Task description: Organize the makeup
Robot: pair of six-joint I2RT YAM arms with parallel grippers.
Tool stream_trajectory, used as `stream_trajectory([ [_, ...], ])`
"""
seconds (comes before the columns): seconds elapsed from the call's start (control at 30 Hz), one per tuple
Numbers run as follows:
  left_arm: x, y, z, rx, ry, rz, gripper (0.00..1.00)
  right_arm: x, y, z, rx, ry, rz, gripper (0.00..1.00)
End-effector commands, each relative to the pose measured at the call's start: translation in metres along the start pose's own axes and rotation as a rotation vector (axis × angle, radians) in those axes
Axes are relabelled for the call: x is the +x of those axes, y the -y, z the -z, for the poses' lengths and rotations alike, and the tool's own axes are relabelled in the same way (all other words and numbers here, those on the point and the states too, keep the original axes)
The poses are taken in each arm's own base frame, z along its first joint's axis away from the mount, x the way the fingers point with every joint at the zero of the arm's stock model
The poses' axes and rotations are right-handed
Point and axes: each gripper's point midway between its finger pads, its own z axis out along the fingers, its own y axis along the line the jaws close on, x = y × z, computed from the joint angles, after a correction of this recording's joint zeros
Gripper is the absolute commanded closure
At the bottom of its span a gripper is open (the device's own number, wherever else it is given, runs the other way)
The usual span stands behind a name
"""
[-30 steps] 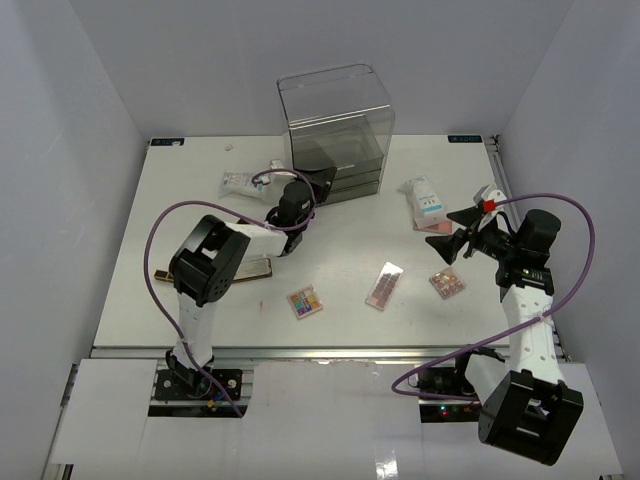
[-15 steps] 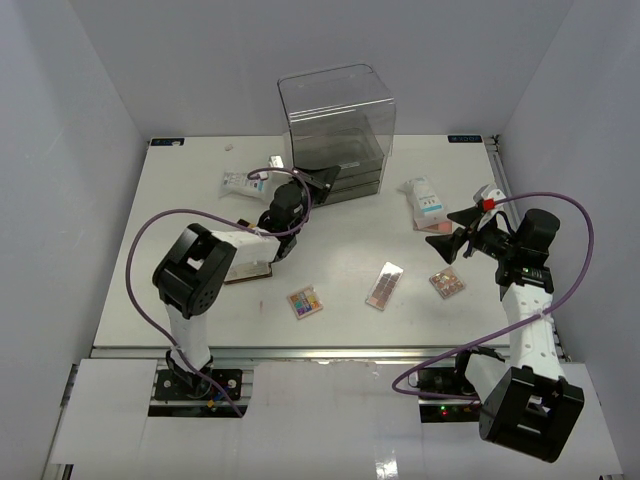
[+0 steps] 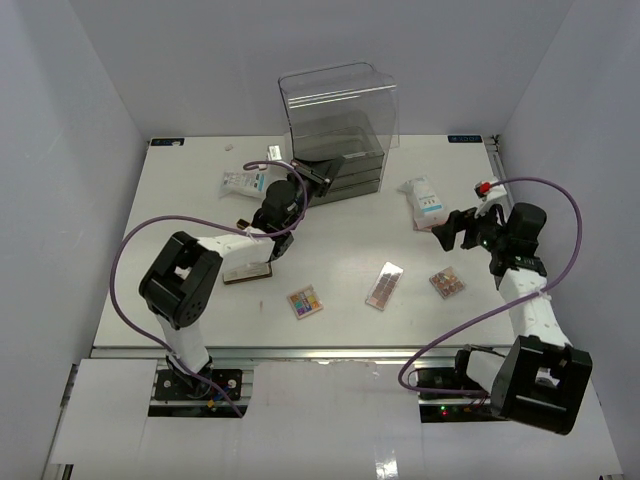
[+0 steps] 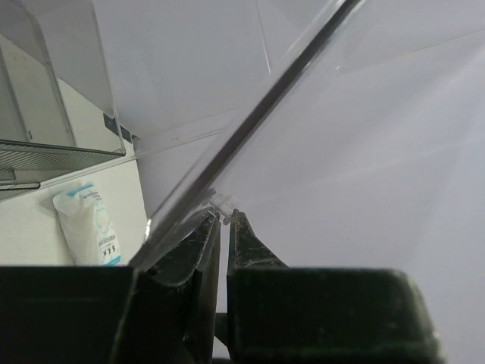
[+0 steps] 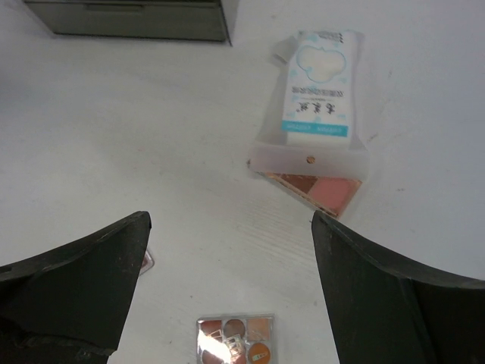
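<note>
Left gripper (image 4: 225,220): clenched on a thin clear plastic lip of the box (image 3: 335,110), at the edge of its raised front cover.
Left arm: stretched from its base across the table (image 3: 180,190) up to the box.
Right gripper (image 5: 229,220): released, with its fingers (image 5: 83,280) spread wide. It holds nothing and hangs above bare table on the right side.
Box: tall and clear, at the back middle of the table, with dark drawer fronts low down.
Tube (image 3: 243,183): white with teal print, lying flat just left of the box, beside the left gripper.
Bronze compact (image 3: 247,272): flat on the table under the left forearm, partly covered by it.
Packet (image 5: 318,98): white and blue, lying flat to the right of the box, ahead of the right gripper.
Pink palette (image 5: 322,187): brown and pink pans, tucked under the near end of the packet and touching it.
Small palette (image 5: 235,343): mixed pans, near the table's front right, just below the open fingers in the wrist view.
Long palette (image 3: 384,285): slim and tilted, in the middle front, left of the small palette.
Bright palette (image 3: 304,301): square and many-coloured, left of the long palette, apart from it.
</note>
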Motion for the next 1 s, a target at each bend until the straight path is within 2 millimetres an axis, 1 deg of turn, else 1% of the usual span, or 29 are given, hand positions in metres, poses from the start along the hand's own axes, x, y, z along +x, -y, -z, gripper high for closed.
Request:
stream_trajectory([
  [0.0, -0.024, 0.058, 0.011, 0.141, 0.043, -0.015, 1.0, -0.023, 0.035, -0.027, 0.226, -0.048, -0.009, 0.07],
  [0.07, -0.026, 0.06, 0.011, 0.145, 0.041, -0.015, 1.0, -0.009, 0.041, -0.045, 0.238, -0.107, -0.031, 0.07],
  [0.13, -0.028, 0.061, 0.011, 0.146, 0.039, -0.012, 1.0, -0.006, 0.046, -0.06, 0.229, -0.14, -0.044, 0.08],
  [0.2, -0.028, 0.06, 0.011, 0.145, 0.037, -0.004, 1.0, -0.014, 0.051, -0.075, 0.215, -0.146, -0.043, 0.08],
  [0.27, -0.03, 0.061, 0.011, 0.148, 0.037, 0.0, 1.0, -0.002, 0.059, -0.092, 0.204, -0.191, -0.049, 0.08],
  [0.4, -0.035, 0.063, 0.012, 0.152, 0.037, -0.001, 1.0, 0.008, 0.071, -0.121, 0.174, -0.248, -0.022, 0.07],
  [0.57, -0.04, 0.066, 0.011, 0.157, 0.037, -0.008, 1.0, 0.02, 0.074, -0.147, 0.131, -0.283, -0.015, 0.06],
  [0.6, -0.041, 0.067, 0.011, 0.159, 0.035, -0.009, 1.0, 0.026, 0.076, -0.152, 0.127, -0.295, -0.021, 0.06],
  [0.67, -0.04, 0.068, 0.011, 0.162, 0.03, -0.01, 1.0, 0.029, 0.08, -0.158, 0.13, -0.304, -0.022, 0.04],
  [0.73, -0.041, 0.07, 0.01, 0.167, 0.028, -0.009, 1.0, 0.043, 0.083, -0.161, 0.134, -0.348, -0.034, 0.02],
  [0.8, -0.041, 0.074, 0.009, 0.175, 0.026, -0.01, 1.0, 0.047, 0.086, -0.164, 0.137, -0.36, -0.029, 0.0],
  [0.9, -0.041, 0.077, 0.008, 0.182, 0.024, -0.008, 1.0, 0.053, 0.089, -0.169, 0.135, -0.371, -0.02, 0.12],
  [0.93, -0.041, 0.078, 0.007, 0.184, 0.023, -0.008, 1.0, 0.054, 0.09, -0.17, 0.13, -0.374, -0.016, 0.18],
  [0.97, -0.041, 0.079, 0.007, 0.187, 0.023, -0.008, 1.0, 0.054, 0.089, -0.171, 0.122, -0.375, -0.01, 0.26],
])
